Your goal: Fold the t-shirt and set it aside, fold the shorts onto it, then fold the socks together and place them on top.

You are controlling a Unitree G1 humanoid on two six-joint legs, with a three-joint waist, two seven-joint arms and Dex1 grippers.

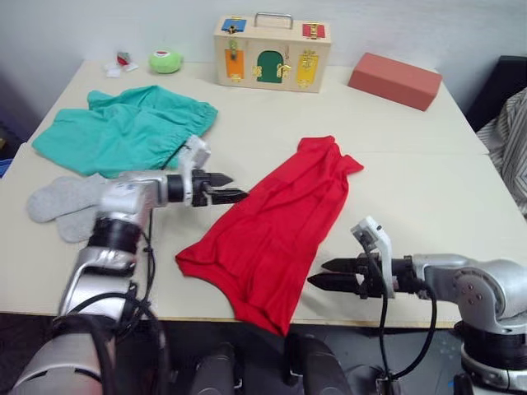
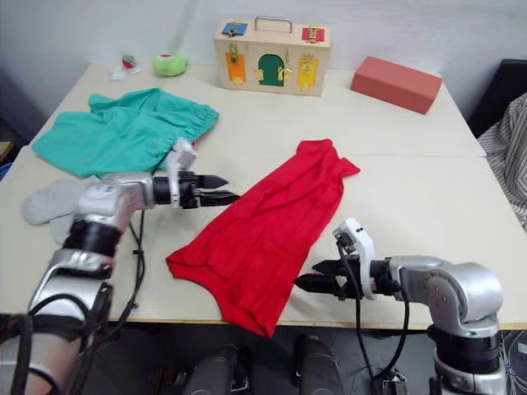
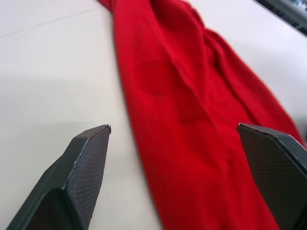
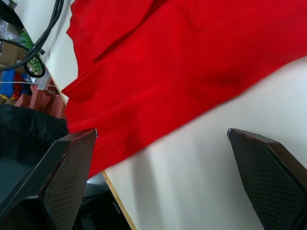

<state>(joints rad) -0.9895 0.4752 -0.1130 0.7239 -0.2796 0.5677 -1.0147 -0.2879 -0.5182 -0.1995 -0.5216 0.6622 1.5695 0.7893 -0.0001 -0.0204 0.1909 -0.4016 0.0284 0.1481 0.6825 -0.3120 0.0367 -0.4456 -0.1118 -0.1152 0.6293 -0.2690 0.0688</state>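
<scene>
The red t-shirt [image 1: 276, 226] lies as a long diagonal band across the middle of the table, and its near end droops over the front edge. My left gripper [image 1: 239, 187] is open just left of the shirt's long edge, low over the table; the left wrist view has the t-shirt [image 3: 192, 105] between its fingers. My right gripper [image 1: 316, 273] is open by the front edge, pointing at the shirt's lower right side [image 4: 182, 67]. The teal shorts [image 1: 123, 130] lie spread at the back left. The grey socks [image 1: 66, 204] rest at the left edge beside my left arm.
A wooden latch box [image 1: 272, 51] stands at the back centre, with a salmon-red block [image 1: 394, 80] to its right. A green toy [image 1: 165, 61] and small scraps [image 1: 122, 62] sit at the back left. A striped cloth [image 1: 510, 140] shows at the right.
</scene>
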